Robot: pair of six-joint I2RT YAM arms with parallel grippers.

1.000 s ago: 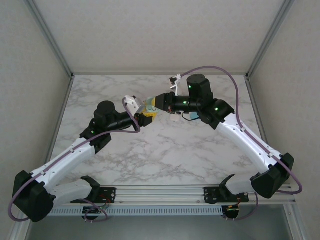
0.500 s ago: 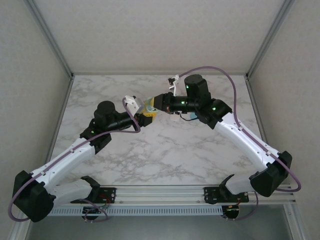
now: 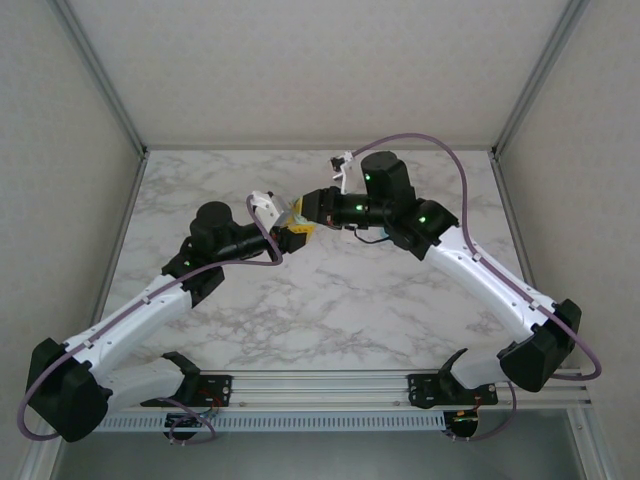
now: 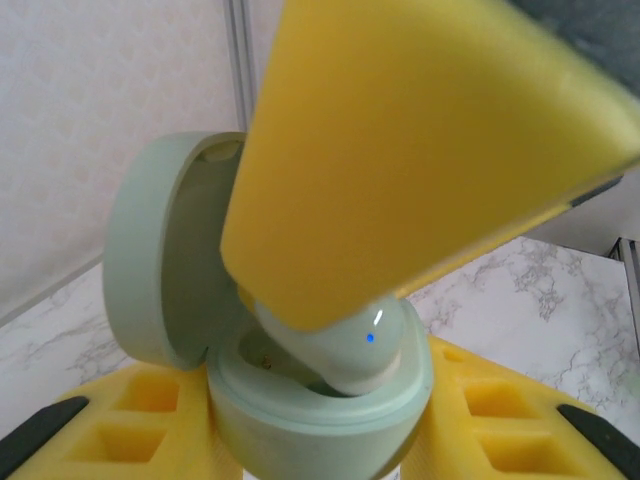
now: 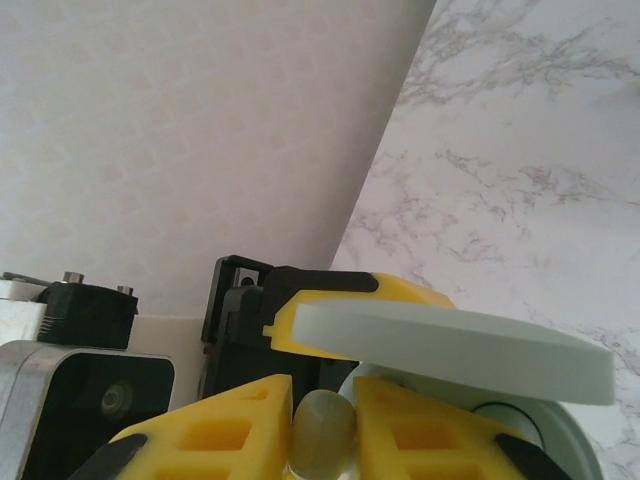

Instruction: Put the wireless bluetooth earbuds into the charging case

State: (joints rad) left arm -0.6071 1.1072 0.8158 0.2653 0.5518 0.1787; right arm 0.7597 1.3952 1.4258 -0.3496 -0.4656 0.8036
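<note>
We start to release the likely light, slippery bud [image 4: 352,350] from the right gripper [image 5: 322,440], while the left gripper [image 3: 292,236] clamps the case [image 4: 300,425].

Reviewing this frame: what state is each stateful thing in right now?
charging case: lid open, clamped in the left jaws
mint earbud: partly down in the case, blue light lit
left gripper: shut on the charging case
right gripper: starting to open around the mint earbud in the case

The mint charging case [image 4: 300,425] is smooth matt plastic, the earbud [image 4: 342,358] glossier, the table [image 3: 330,300] polished marble-look.
</note>
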